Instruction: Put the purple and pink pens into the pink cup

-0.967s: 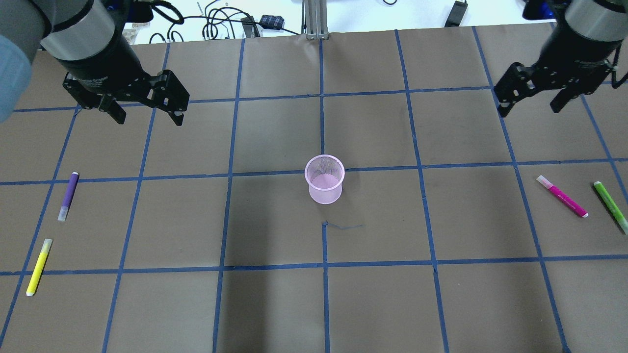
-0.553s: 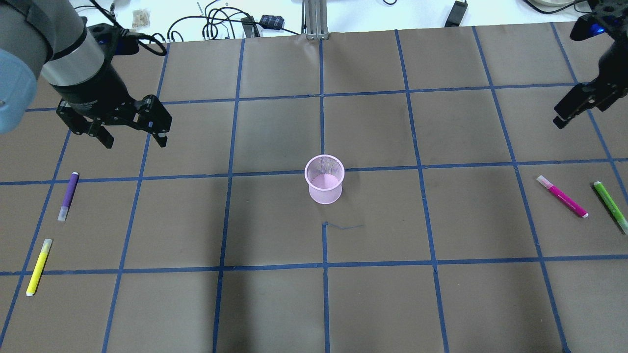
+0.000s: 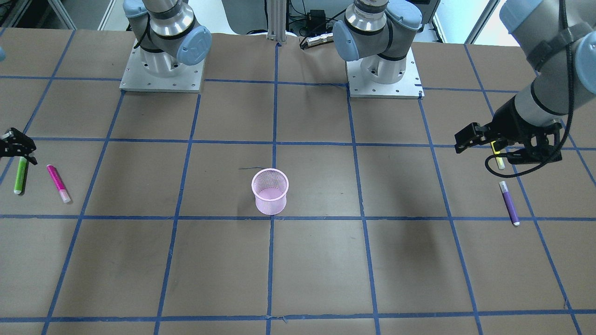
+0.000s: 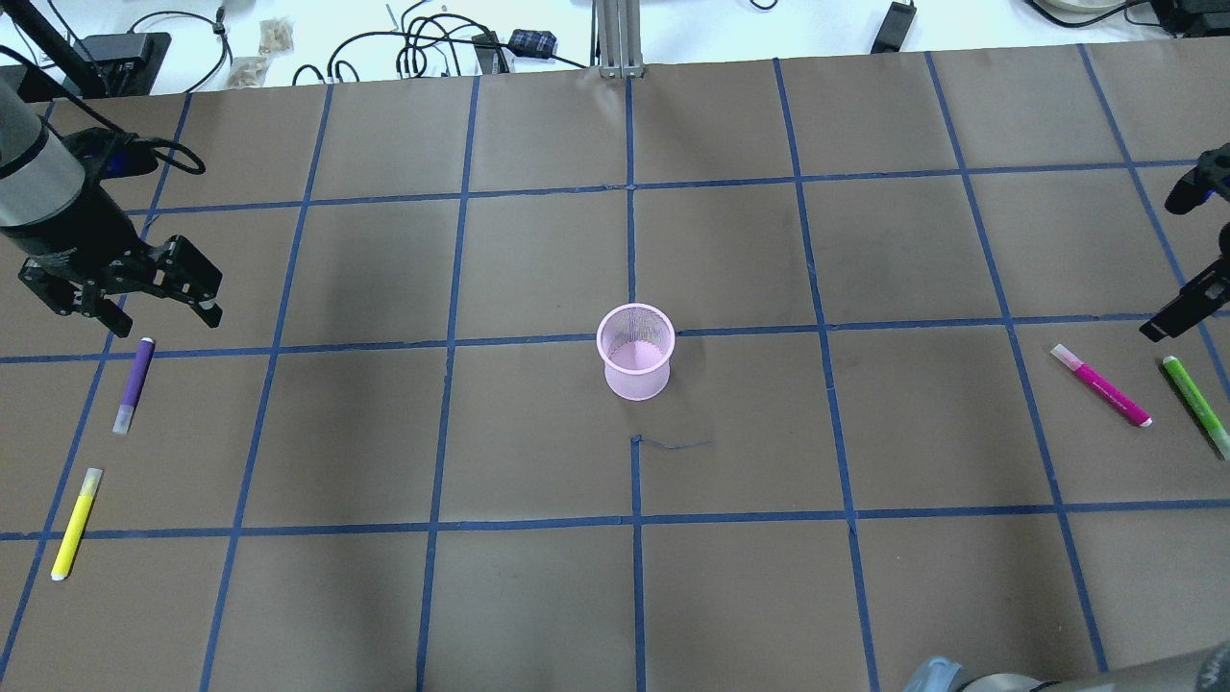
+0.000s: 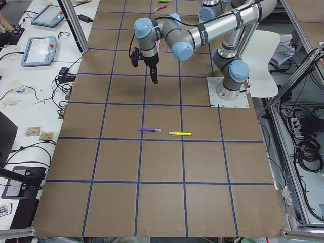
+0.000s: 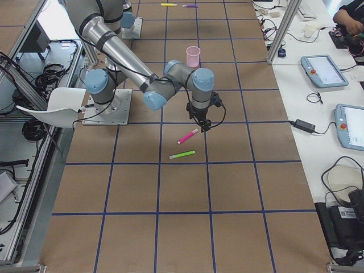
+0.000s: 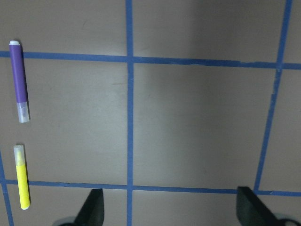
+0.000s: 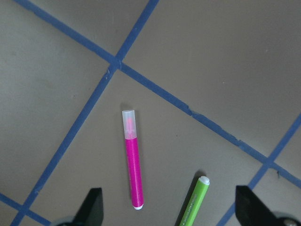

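Brown paper with blue tape lines is spread over the tabletop (image 4: 538, 269). The left claw (image 4: 159, 312) is held wide apart and empty. The purple pen (image 4: 135, 384) is found just beside it, on its outer side, with its long side pointed nearly to and from the robot. A yellow pen (image 4: 77, 524) is laid past its end. The right claw (image 8: 170, 209) is spread apart and empty too. The pink pen (image 8: 133, 160) is seen under it, turned so it could be pinched across its thin side. A green pen (image 8: 193, 202) is laid just beside and might be bumped. The pink cup (image 4: 634, 351) is stood upright in the middle, well apart from both pens.
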`<action>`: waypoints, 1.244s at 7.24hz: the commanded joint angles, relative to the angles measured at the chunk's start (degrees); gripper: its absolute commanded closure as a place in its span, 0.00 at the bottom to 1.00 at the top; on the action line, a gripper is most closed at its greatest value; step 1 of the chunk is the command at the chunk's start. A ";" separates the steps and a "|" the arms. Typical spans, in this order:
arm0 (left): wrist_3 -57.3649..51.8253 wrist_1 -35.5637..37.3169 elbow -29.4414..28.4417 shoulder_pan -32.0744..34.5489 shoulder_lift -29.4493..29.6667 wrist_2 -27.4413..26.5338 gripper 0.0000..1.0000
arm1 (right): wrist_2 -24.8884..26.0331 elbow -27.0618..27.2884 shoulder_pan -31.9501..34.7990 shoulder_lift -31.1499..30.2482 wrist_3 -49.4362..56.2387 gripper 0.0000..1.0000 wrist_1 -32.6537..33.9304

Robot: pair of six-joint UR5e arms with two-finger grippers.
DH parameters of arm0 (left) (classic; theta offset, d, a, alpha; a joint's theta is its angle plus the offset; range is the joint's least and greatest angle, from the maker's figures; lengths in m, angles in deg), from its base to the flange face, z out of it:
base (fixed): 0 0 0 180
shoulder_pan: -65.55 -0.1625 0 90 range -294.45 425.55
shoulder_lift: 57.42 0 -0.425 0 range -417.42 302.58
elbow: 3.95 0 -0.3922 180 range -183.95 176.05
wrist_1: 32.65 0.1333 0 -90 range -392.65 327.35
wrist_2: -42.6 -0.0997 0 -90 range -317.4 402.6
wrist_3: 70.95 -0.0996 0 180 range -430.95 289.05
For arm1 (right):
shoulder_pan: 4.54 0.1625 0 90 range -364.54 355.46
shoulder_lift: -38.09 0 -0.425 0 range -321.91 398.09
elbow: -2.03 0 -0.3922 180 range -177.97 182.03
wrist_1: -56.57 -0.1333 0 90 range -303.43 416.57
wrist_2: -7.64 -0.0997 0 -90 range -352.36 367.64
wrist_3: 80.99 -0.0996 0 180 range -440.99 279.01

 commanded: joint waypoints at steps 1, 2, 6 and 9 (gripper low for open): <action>-1.42 5.94 0.30 -4.18 5.88 -0.19 0.00 | -0.20 6.54 -2.57 0.86 5.16 0.00 6.09; -2.03 8.42 0.30 -5.23 8.51 -3.93 0.00 | -0.11 8.48 -3.80 1.04 6.05 0.00 6.29; -21.04 21.24 0.56 -10.40 15.55 -5.11 0.00 | 0.33 8.86 -3.81 4.55 6.33 0.11 9.19; -27.68 32.66 0.65 -13.50 22.83 -3.27 0.00 | 0.59 8.77 -3.90 5.78 5.89 0.29 9.36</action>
